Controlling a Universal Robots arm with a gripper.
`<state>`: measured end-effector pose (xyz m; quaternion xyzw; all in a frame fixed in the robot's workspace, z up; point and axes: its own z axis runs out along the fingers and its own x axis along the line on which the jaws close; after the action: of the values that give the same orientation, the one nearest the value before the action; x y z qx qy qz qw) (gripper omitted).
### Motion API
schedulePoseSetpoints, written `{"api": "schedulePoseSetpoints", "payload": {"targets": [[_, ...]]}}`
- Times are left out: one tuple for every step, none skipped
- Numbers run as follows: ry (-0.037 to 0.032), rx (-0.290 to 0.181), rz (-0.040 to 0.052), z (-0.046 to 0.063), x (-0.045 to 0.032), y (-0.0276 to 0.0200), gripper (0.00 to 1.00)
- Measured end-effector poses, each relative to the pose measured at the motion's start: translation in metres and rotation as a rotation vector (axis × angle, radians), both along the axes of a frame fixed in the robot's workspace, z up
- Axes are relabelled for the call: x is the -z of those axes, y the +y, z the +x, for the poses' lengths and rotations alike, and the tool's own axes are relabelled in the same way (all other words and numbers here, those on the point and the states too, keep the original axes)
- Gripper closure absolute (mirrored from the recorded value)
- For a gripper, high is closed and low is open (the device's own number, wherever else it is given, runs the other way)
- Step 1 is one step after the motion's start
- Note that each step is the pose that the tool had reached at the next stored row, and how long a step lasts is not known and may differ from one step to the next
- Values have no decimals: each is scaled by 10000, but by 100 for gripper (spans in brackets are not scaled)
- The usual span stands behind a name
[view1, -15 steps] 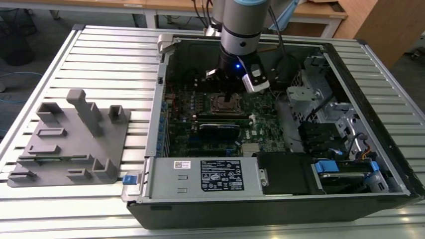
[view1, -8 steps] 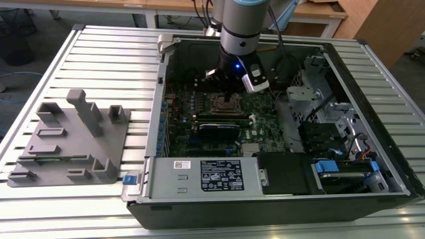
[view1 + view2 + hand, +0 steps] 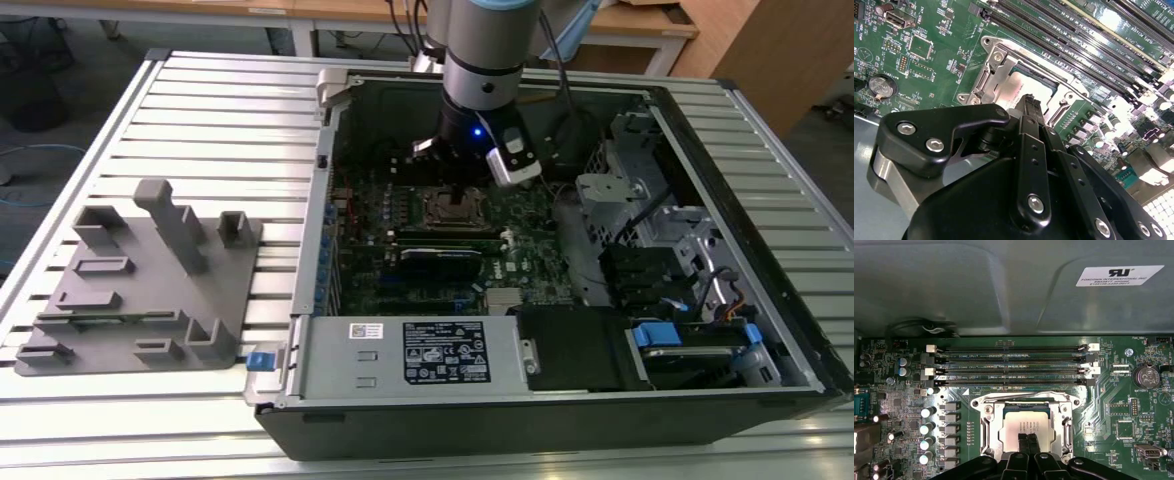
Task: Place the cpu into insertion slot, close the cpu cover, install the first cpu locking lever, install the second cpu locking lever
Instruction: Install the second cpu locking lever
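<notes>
First wrist view, over the green motherboard (image 3: pixel 1104 405): the robot's black two-fingered hand (image 3: pixel 1028 441), fingers pressed together and gripping nothing visible, rests its tips on the small flat square silver-grey cpu (image 3: pixel 1021 425), which sits in the silver-rimmed square insertion slot (image 3: pixel 985 412) under the thin silvery windowed cpu cover (image 3: pixel 1066 422) that appears already folded down. Should the chip sit slightly askew, this downward push could bend socket pins, a judgement only. Hidden from both wrist views by the hand is the socket's near edge, and the locking levers cannot be made out.
</notes>
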<state>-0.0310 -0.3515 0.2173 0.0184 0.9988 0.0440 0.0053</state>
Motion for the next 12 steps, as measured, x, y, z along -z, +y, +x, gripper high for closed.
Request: {"api": "schedulePoseSetpoints", "payload": {"targets": [[-1, 0, 1, 0, -14, 0, 89], [-1, 0, 1, 0, -32, 0, 89], [-1, 0, 1, 0, -53, 0, 89], [0, 0, 1, 0, -75, 0, 89], [1, 0, 0, 0, -96, 0, 89], [1, 0, 1, 0, -115, 0, 89], [1, 0, 2, 0, -133, 0, 89], [1, 0, 2, 0, -152, 0, 89], [1, -1, 1, 0, -170, 0, 89], [2, 0, 0, 0, -183, 0, 89], [2, -1, 0, 0, -189, 0, 89], [1, -1, 3, 0, -189, 0, 89]]}}
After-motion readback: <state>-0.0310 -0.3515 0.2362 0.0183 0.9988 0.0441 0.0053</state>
